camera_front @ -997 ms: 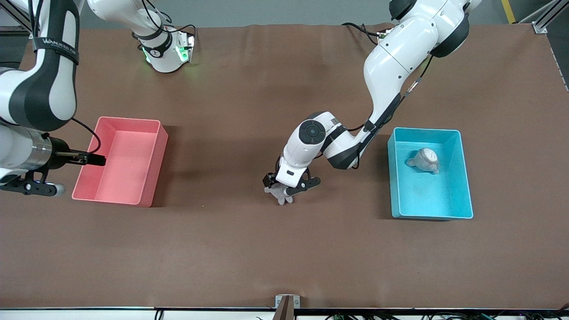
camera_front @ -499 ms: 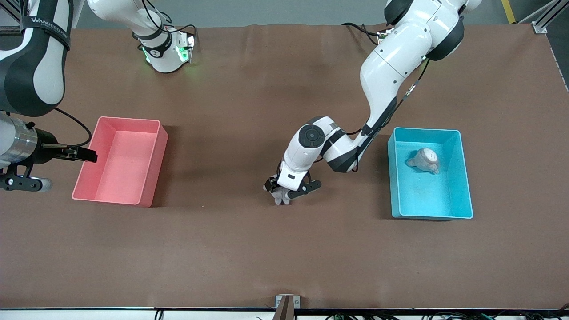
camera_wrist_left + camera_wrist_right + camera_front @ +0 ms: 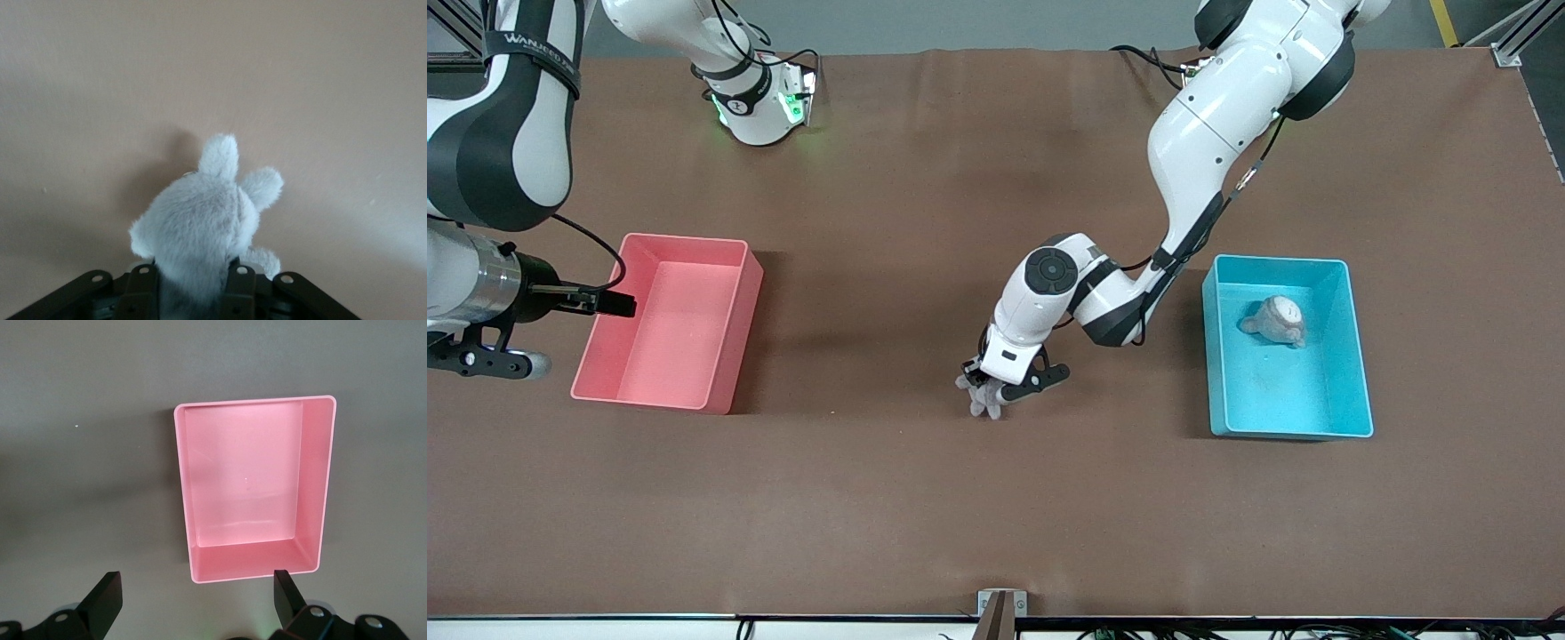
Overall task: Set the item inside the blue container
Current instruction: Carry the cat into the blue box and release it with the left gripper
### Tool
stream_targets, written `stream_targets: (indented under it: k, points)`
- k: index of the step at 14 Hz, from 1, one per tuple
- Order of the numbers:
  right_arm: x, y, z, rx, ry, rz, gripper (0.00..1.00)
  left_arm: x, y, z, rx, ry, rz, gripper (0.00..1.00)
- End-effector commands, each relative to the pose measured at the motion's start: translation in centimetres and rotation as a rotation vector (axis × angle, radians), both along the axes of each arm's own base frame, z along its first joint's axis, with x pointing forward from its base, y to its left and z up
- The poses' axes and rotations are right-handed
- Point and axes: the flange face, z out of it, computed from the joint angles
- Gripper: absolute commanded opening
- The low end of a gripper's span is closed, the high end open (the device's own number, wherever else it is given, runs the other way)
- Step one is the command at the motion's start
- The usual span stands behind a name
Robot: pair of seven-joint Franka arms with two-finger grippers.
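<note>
A small grey plush toy (image 3: 984,402) lies at the middle of the brown table, its ears (image 3: 220,157) sticking out past the jaws. My left gripper (image 3: 991,388) is down on it, and its fingers (image 3: 141,287) press into the plush body (image 3: 200,227) from both sides. The blue container (image 3: 1357,356) stands toward the left arm's end of the table and holds another grey plush (image 3: 1278,320). My right gripper (image 3: 193,603) hangs open and empty beside the pink bin (image 3: 250,487).
The pink bin (image 3: 734,347) stands toward the right arm's end of the table with nothing inside. Bare brown table lies between the held plush and the blue container. A small metal bracket (image 3: 1000,604) sits at the table's nearest edge.
The left gripper's fingers have shut onto the grey plush, which turned slightly. The right arm drifted a little beside the pink bin.
</note>
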Motion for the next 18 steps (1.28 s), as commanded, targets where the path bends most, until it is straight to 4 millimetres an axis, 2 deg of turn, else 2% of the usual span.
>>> stream_targets:
  k: [1,2,3,5,7,8,10,12,14,18]
  points:
    - [-0.6,-0.4,0.2,0.012,0.017,-0.02,1.0,2.0,2.7,3.9,0.024,-0.007,0.045,0.33]
    - [-0.6,-0.4,0.1,0.019,0.02,-0.021,1.0,3.1,4.5,5.0,0.048,0.016,0.065,0.33]
    - [-0.7,-1.0,0.1,0.045,0.022,-0.021,1.0,3.3,5.5,6.6,0.068,0.035,0.067,0.33]
    - [-0.7,-2.3,0.2,0.087,0.021,-0.015,1.0,3.9,8.7,10.1,0.123,0.036,0.037,0.33]
    - [-1.1,-2.2,1.3,0.074,0.009,0.025,1.0,4.2,13.5,12.6,0.149,0.032,0.009,0.33]
    - [-1.5,-2.0,1.6,0.061,0.005,0.017,1.0,4.2,16.0,13.3,0.159,0.033,-0.011,0.33]
    - [-2.4,-2.0,2.0,0.055,-0.005,0.022,1.0,4.2,22.1,15.0,0.17,0.042,-0.039,0.33]
    - [-3.3,-3.0,2.4,0.075,-0.019,0.014,1.0,4.0,28.0,15.9,0.19,0.086,-0.082,0.33]
    - [-4.5,-2.6,2.8,0.063,-0.039,0.03,1.0,4.0,33.5,16.4,0.213,0.155,-0.157,0.33]
    - [-6.9,-2.1,2.8,0.051,-0.076,0.043,1.0,4.2,39.7,14.7,0.263,0.211,-0.23,0.33]
